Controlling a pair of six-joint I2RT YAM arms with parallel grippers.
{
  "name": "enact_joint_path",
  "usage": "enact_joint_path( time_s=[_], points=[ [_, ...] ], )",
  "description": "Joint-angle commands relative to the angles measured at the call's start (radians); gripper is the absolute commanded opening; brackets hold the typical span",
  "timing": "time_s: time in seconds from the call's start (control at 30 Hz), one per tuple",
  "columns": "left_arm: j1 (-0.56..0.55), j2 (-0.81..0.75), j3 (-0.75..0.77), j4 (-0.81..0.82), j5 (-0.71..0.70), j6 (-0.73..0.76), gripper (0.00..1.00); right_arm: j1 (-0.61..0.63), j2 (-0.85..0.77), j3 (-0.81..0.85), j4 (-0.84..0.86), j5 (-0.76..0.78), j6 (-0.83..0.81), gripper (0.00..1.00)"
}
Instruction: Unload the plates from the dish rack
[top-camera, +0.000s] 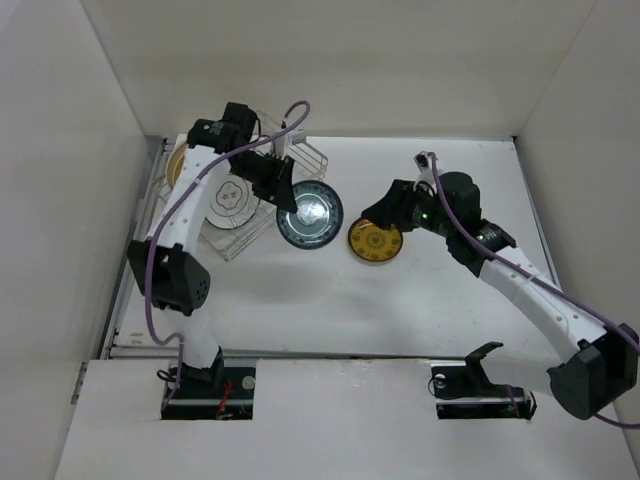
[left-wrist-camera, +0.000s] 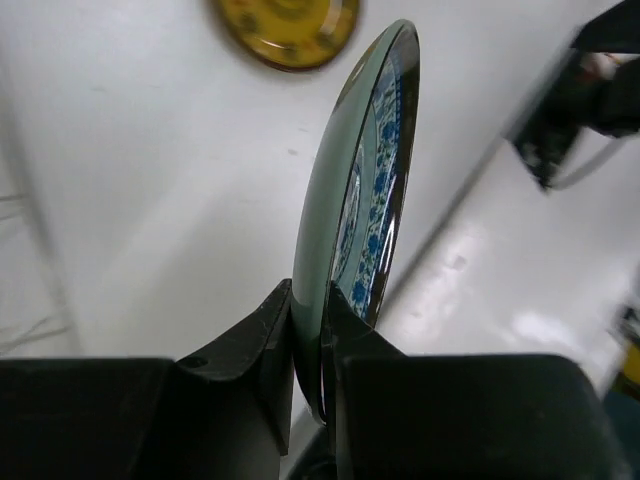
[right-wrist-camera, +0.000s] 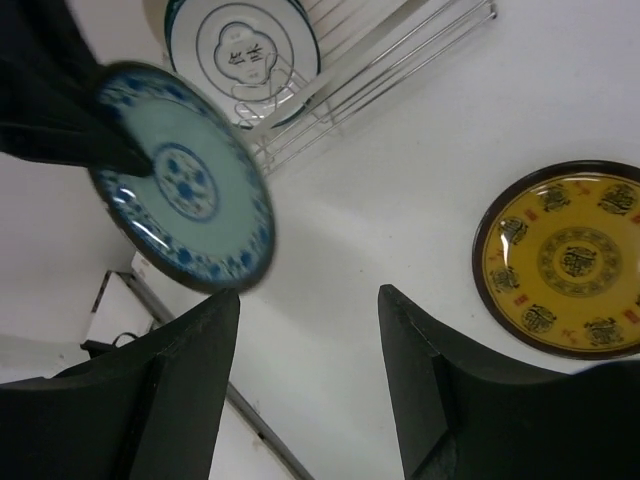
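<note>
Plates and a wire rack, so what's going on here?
The dish rack is being emptied. The left gripper grips a teal patterned plate by its rim, just outside the rack. A yellow plate lies flat on the table by the right gripper, which is open and empty. A white plate is still in the rack.

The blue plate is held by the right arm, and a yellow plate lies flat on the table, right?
No, the left gripper holds the blue plate by its rim; the left wrist view shows it. A yellow plate does lie flat on the table.
</note>
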Motion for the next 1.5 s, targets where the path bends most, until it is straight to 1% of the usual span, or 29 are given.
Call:
enact_joint_path(
  time_s=[0.0,0.1,0.17,0.3,0.37,0.4,0.47,0.5,0.57,0.6,0.63,0.67,0.73,0.77,0.8,0.83,0.87,0.9,0.97,1.0,1.03,1.1,1.13,1.17,1.23,1.37,1.47],
  points=[
    [-0.023,0.112,0.04,-0.174,0.341,0.068,0.0,0.042,0.037,0.04,0.089,-0.025,-0.009,0.64],
    [-0.051,0.134,0.05,-0.192,0.326,0.08,0.0,0.086,0.086,0.049,0.102,-0.034,-0.009,0.64],
    [-0.06,0.134,0.03,-0.201,0.326,0.092,0.0,0.109,0.123,0.049,0.102,-0.008,0.0,0.64],
    [-0.06,0.134,0.03,-0.23,0.347,0.122,0.0,0.11,0.177,0.049,0.111,0.01,0.02,0.64],
    [-0.06,0.134,0.021,-0.252,0.359,0.163,0.0,0.11,0.195,0.049,0.111,0.01,0.02,0.63],
    [-0.069,0.134,0.021,-0.278,0.36,0.18,0.0,0.11,0.214,0.049,0.125,0.001,0.02,0.56],
    [-0.069,0.123,0.008,-0.289,0.35,0.194,0.0,0.119,0.227,0.049,0.134,-0.049,0.02,0.46],
    [-0.069,0.123,-0.002,-0.289,0.341,0.194,0.0,0.119,0.228,0.06,0.148,-0.059,0.029,0.28],
    [-0.069,0.123,-0.012,-0.289,0.294,0.185,0.0,0.119,0.228,0.06,0.148,-0.059,0.03,0.09],
    [-0.069,0.123,-0.012,-0.263,0.274,0.176,0.0,0.119,0.228,0.06,0.148,-0.048,0.039,0.01],
    [-0.069,0.123,-0.012,-0.246,0.251,0.145,0.08,0.119,0.212,0.06,0.148,-0.048,0.039,0.0],
    [-0.069,0.111,-0.021,-0.226,0.197,0.123,0.17,0.119,0.203,0.06,0.148,-0.039,0.039,0.0],
    [-0.069,0.097,-0.045,-0.157,0.148,0.087,0.3,0.119,0.186,0.06,0.148,-0.015,0.048,0.0],
    [-0.069,0.081,-0.056,-0.128,0.087,0.039,0.53,0.119,0.172,0.06,0.117,0.007,0.068,0.0],
    [-0.069,0.071,-0.065,-0.099,0.056,0.015,0.57,0.119,0.172,0.06,0.094,0.057,0.077,0.0],
    [-0.069,0.053,-0.081,-0.048,-0.016,-0.031,0.66,0.119,0.163,0.069,0.045,0.083,0.095,0.0],
    [-0.069,0.053,-0.081,-0.021,-0.016,-0.032,0.66,0.119,0.163,0.069,0.022,0.109,0.105,0.0],
    [-0.069,0.036,-0.09,0.007,-0.118,-0.092,0.75,0.108,0.151,0.069,0.004,0.129,0.105,0.0],
    [-0.069,0.007,-0.09,0.082,-0.235,-0.15,0.8,0.076,0.142,0.069,-0.036,0.188,0.128,0.0],
    [-0.069,-0.002,-0.09,0.101,-0.346,-0.168,0.81,0.061,0.142,0.069,-0.082,0.208,0.141,0.0],
    [-0.069,-0.012,-0.09,0.118,-0.401,-0.196,0.83,0.02,0.142,0.069,-0.108,0.238,0.142,0.0],
    [-0.069,-0.048,-0.101,0.162,-0.499,-0.207,0.84,-0.031,0.162,0.069,-0.169,0.248,0.154,0.0],
    [-0.069,-0.062,-0.111,0.176,-0.572,-0.207,0.86,-0.074,0.174,0.069,-0.18,0.248,0.154,0.0],
    [-0.06,-0.091,-0.12,0.191,-0.602,-0.207,0.88,-0.093,0.186,0.059,-0.19,0.248,0.154,0.0],
    [-0.06,-0.12,-0.156,0.231,-0.669,-0.188,0.9,-0.114,0.226,0.058,-0.19,0.248,0.143,0.0],
    [-0.06,-0.182,-0.209,0.268,-0.74,-0.167,0.92,-0.137,0.319,0.078,-0.191,0.258,0.143,0.0],
    [-0.06,-0.206,-0.243,0.268,-0.766,-0.156,0.94,-0.15,0.396,0.1,-0.201,0.268,0.143,0.0]
  ],
)
